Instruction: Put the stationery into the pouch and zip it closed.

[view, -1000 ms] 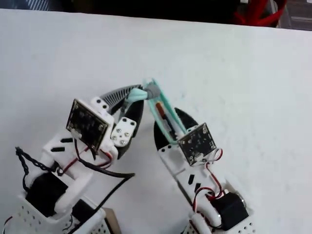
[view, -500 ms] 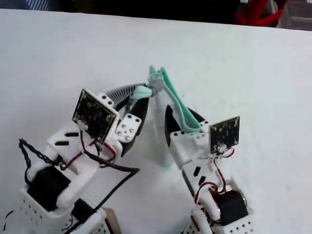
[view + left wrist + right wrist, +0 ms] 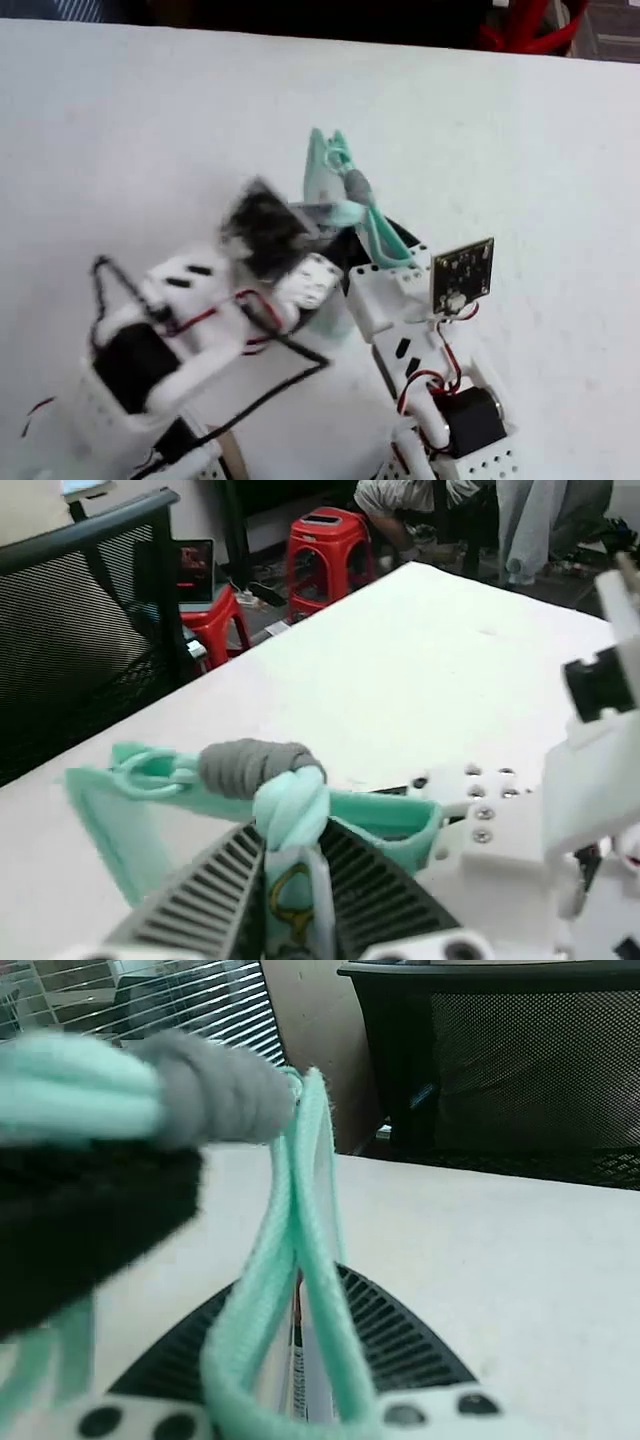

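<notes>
Between your two arms, the mint pouch (image 3: 322, 165) stands on edge over the white table (image 3: 520, 140), its far end pointing away from the arm bases. Your left gripper (image 3: 292, 855) is pinched tight on the pull (image 3: 290, 805), a mint tassel bound with a grey wrap (image 3: 250, 765) just past the fingertips. Your right gripper (image 3: 305, 1315) is clamped narrow on the pouch's rim, whose two mint lips run out between its jaws. A red sliver (image 3: 297, 1295) shows between those lips; you cannot tell what it is. The arms hide whether the pouch touches the table.
</notes>
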